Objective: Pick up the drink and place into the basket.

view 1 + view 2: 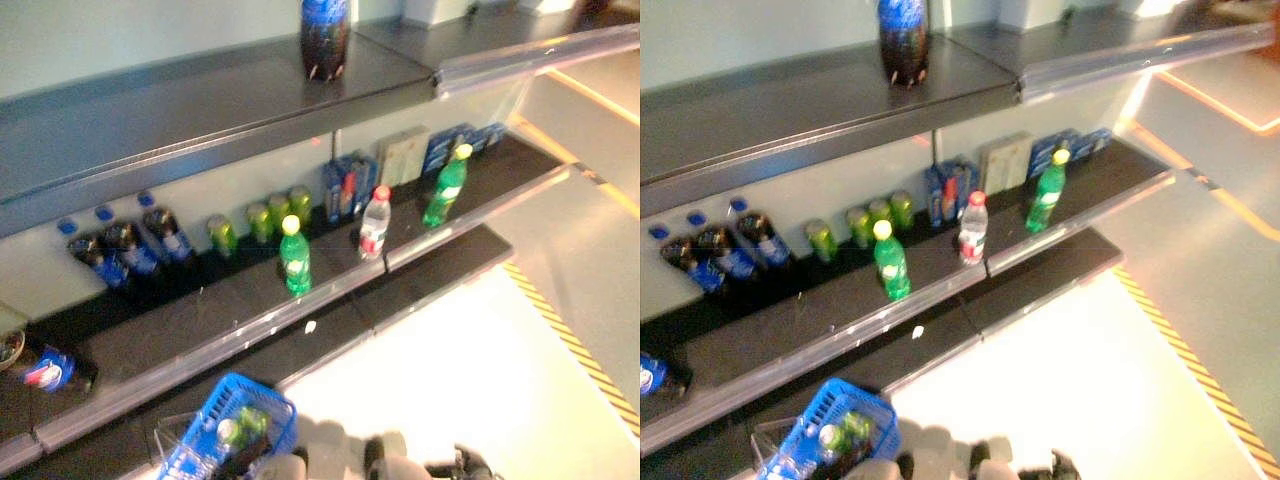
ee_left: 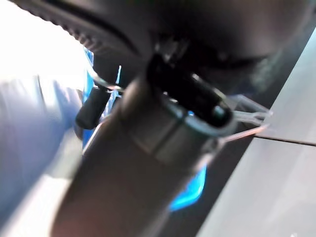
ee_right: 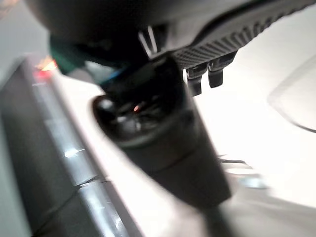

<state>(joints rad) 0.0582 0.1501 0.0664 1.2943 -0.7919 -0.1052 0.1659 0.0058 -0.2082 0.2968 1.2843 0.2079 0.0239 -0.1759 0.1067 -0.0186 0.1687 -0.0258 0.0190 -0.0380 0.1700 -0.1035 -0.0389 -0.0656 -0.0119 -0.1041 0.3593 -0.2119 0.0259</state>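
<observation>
I see a blue plastic lattice basket low at my left, a green bottle lying inside it. More green bottles stand on the dark shelf. Either robot hand's state I cannot tell.

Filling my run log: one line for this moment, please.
blue basket: holds green bottle | shelf: two green bottles, clear bottle upright | hands: state unclear

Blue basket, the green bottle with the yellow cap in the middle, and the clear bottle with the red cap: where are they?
blue basket (image 1: 268, 404): left eye view, on its far rim.
green bottle (image 1: 295, 265): left eye view, on its body.
clear bottle (image 1: 374, 231): left eye view, on its label.
</observation>
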